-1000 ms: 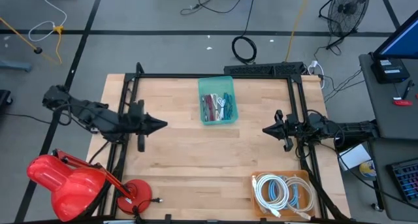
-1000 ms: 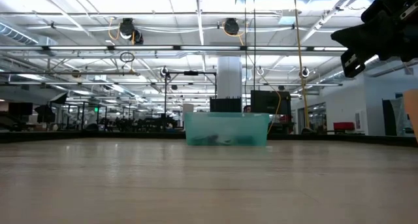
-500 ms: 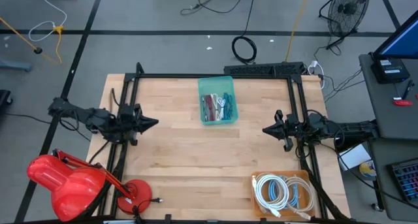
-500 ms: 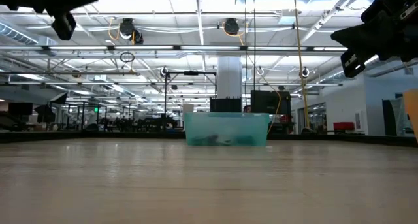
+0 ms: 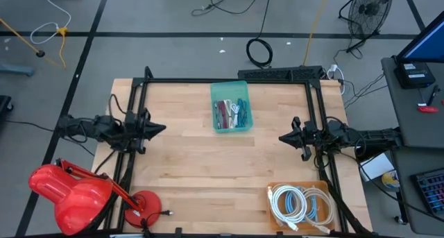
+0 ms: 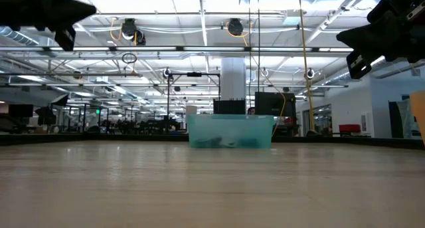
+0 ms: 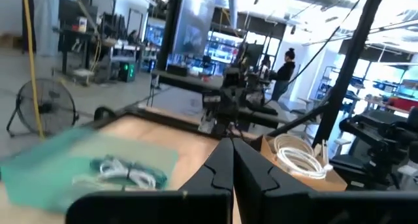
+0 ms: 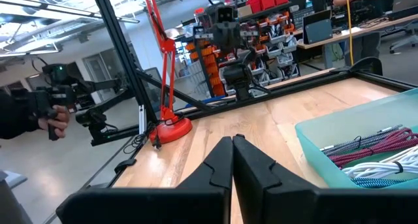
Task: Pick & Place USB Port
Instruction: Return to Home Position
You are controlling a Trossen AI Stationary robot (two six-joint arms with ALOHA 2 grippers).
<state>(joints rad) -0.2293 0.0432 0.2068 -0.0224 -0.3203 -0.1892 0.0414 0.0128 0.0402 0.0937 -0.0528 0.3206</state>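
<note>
From above: the left gripper (image 5: 158, 129) is at the left edge, the right gripper (image 5: 283, 137) at the right; cables (image 5: 232, 113) lie in the blue bin (image 5: 213, 106), far middle, and the orange bin (image 5: 300, 186), near right. Wrist views: both grippers are closed tight and hold nothing.

An industrial lab hall: exposed ceiling pipes (image 6: 199, 50), equipment racks (image 8: 261, 21), floor fan (image 5: 365, 10).

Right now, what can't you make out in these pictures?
- The cables in the blue bin: too tangled to count in the high view; hidden by its cloudy wall in the low view; blurred in the left wrist view.
- The orange bin: only a sliver at the low view's right edge.
- The left gripper and right gripper: their arms cut off by the low view's top edge.
</note>
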